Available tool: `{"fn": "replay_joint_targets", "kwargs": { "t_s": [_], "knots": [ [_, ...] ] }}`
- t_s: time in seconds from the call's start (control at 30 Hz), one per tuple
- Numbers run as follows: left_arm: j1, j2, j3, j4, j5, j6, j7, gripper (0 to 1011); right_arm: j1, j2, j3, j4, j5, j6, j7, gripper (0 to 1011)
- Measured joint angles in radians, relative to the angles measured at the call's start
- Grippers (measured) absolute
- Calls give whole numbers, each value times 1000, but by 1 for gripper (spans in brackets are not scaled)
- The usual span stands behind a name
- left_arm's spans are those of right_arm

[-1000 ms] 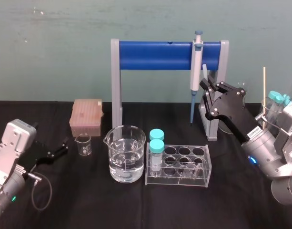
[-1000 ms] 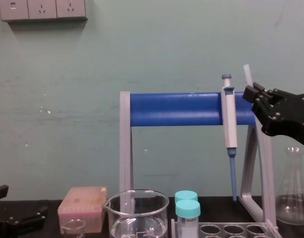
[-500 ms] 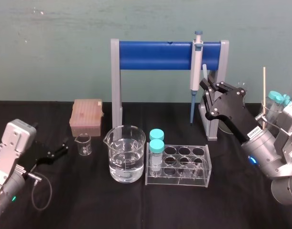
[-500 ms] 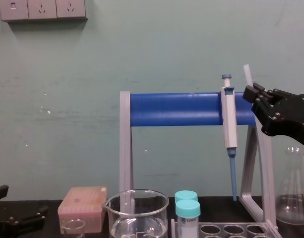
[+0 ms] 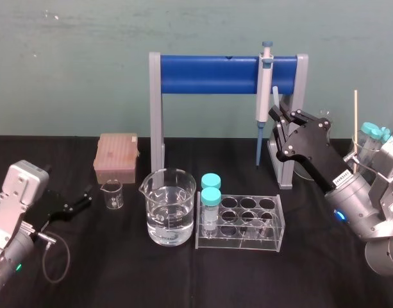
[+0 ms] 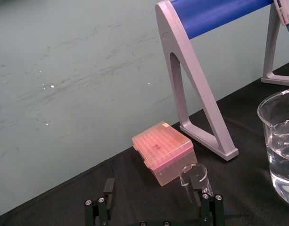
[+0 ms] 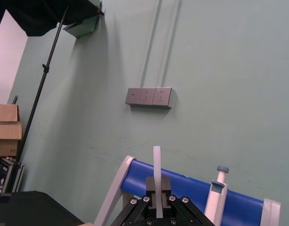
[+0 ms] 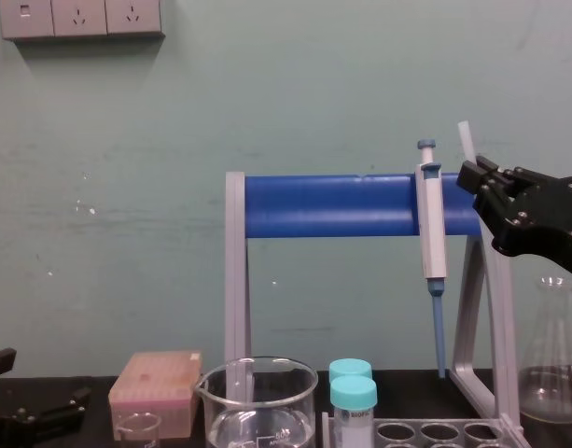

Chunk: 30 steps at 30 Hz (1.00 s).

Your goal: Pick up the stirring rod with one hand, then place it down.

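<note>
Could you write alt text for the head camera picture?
The right gripper, raised beside a blue pipette stand, holds the stirring rod roughly upright above a black table. The left gripper sits open, low at the left. A beaker of water and a tube rack stand mid-table.

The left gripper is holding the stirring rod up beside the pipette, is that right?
Not quite: the right gripper holds the stirring rod up beside the pipette, jaws shut on it in the right wrist view. The left gripper sits low by the small beaker.
</note>
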Motion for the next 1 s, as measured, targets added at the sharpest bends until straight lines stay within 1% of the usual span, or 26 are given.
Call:
{"fn": "replay_joint_targets", "kwargs": {
  "t_s": [0.13, 0.23, 0.27, 0.4, 0.5, 0.67, 0.87, 1.0],
  "knots": [
    [0, 0, 0, 0, 0, 0, 0, 1000, 0, 0, 0, 0, 0, 0, 0, 62],
    [0, 0, 0, 0, 0, 0, 0, 1000, 1, 2, 0, 2, 14, 10, 28, 64],
    [0, 0, 0, 0, 0, 0, 0, 1000, 2, 5, -1, 3, 29, 19, 51, 62],
    [0, 0, 0, 0, 0, 0, 0, 1000, -3, 15, -1, 3, 63, 43, 103, 62],
    [0, 0, 0, 0, 0, 0, 0, 1000, -16, 24, 1, -3, 80, 64, 129, 62],
    [0, 0, 0, 0, 0, 0, 0, 1000, -35, 37, 3, -11, 94, 88, 151, 62],
    [0, 0, 0, 0, 0, 0, 0, 1000, -41, 40, 2, -5, 107, 95, 173, 64],
    [0, 0, 0, 0, 0, 0, 0, 1000, -33, 39, -9, 18, 118, 92, 204, 62]
  ]
}}
